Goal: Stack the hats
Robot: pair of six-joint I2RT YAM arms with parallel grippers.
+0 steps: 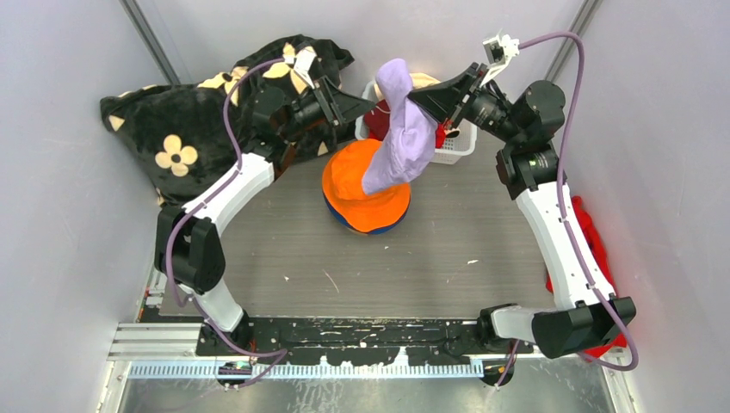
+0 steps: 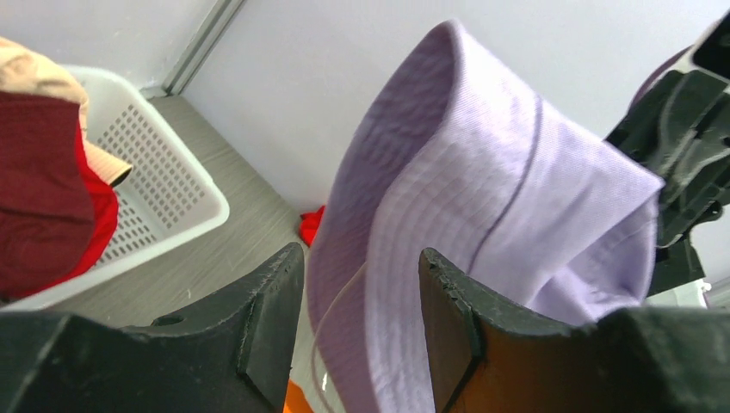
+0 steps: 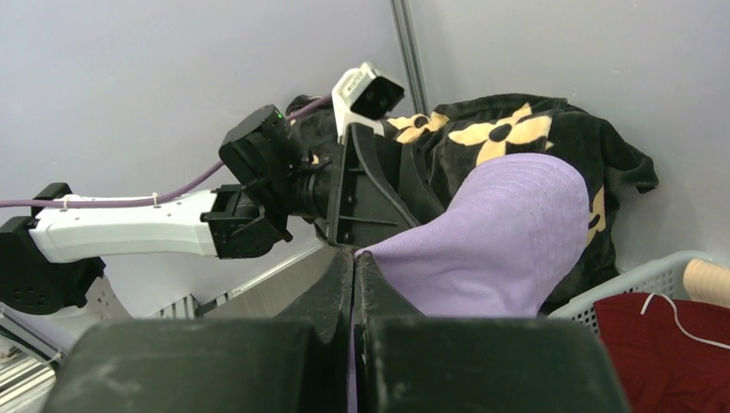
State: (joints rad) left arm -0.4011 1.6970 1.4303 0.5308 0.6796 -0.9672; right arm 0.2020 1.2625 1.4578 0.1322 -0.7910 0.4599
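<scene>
The right gripper [image 1: 415, 97] is clamping the lilac hat [image 1: 403, 138], dangling it lengthwise over the orange hat [image 1: 366, 202]; the left gripper [image 2: 360, 262] is hovering alongside, jaws parted, empty.

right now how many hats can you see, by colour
lilac hat: 1
orange hat: 1
blue hat, edge showing under the orange: 1
maroon hat, in the basket: 1
cream hat, in the basket: 1
total: 5
</scene>
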